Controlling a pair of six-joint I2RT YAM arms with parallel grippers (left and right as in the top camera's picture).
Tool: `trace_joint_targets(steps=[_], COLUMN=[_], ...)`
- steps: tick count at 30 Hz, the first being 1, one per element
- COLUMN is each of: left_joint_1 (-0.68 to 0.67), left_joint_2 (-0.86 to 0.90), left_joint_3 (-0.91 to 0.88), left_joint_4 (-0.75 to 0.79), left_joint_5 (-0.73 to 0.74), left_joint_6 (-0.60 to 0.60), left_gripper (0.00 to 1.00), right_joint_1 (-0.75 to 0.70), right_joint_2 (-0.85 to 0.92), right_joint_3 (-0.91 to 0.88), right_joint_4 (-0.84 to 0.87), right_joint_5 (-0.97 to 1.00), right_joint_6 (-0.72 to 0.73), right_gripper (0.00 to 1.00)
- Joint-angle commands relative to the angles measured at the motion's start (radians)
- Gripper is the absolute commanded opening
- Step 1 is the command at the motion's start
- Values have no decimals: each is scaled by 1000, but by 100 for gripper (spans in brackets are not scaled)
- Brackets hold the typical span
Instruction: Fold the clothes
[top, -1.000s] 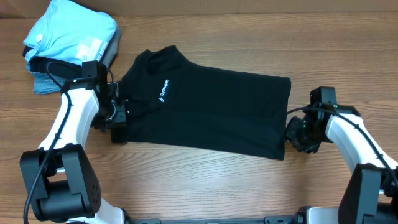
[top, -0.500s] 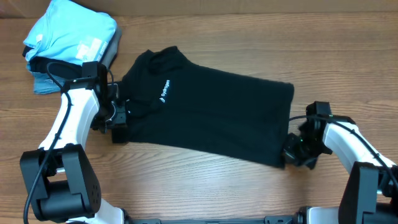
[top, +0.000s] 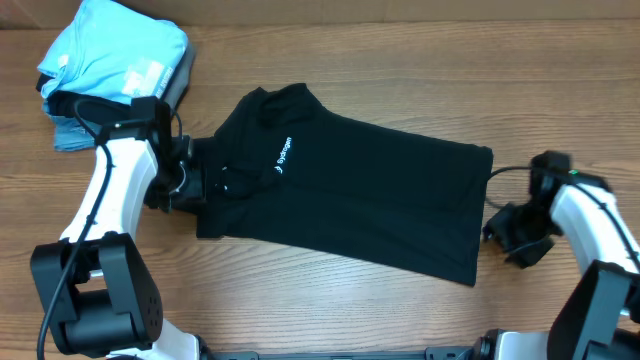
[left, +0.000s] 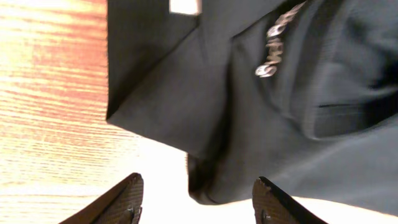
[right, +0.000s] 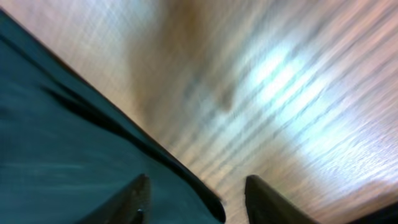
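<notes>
The black short-sleeved shirt (top: 350, 200) lies flat and slightly askew on the wooden table (top: 330, 300), collar to the left, with its white chest logo (top: 283, 158) facing up. My left gripper (top: 195, 185) is at the shirt's left sleeve edge. In the left wrist view its jaws (left: 198, 190) are open, with a fold of the shirt (left: 249, 124) between them, and the white neck tag (left: 185, 6) shows at the top. My right gripper (top: 505, 232) is just beyond the hem's right edge. Its jaws (right: 196, 190) are open, and the hem (right: 74, 155) runs beside them.
A light-blue folded garment (top: 110, 50) lies on grey and denim-blue folded items (top: 180, 80) at the back left corner, just behind my left arm. Bare wood surrounds the shirt in front and to the right.
The shirt has slid to the right and rotated slightly clockwise. My right gripper has moved right and a little forward. My left gripper has stayed near the left sleeve.
</notes>
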Motion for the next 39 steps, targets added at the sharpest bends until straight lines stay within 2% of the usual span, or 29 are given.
trace_joint_targets(steps=[1,6,10,14,20,30,33,39], left_joint_1=[-12,-110,-196,-235,-235,-267,-274,-285], left_joint_2=[-2,-2,8,79,295,512,539,542], left_joint_3=[119,277,354,417,519,535,535,535], left_joint_4=[-24,-11,48,93,210,435,468,470], left_joint_5=[114,149,56,19,33,47,53,56], left_joint_6=[55,126,150,152,162,173,172,136], left_gripper=[63,74,81,84,85,88,83,58], right_joint_1=[-43,-49,-49,-49,-49,-49,-49,-49], right_joint_2=[-12,-12,-12,-12,-12,-12,-12,-12], right_joint_3=[108,225,249,249,249,249,249,248], right_joint_4=[2,9,8,2,-6,-24,-27,-23], right_joint_5=[-92,-261,-353,-377,-380,-386,-386,-385], right_joint_6=[-57,-241,-293,-294,-293,-289,-289,-290], right_gripper=[56,58,61,62,63,63,62,62])
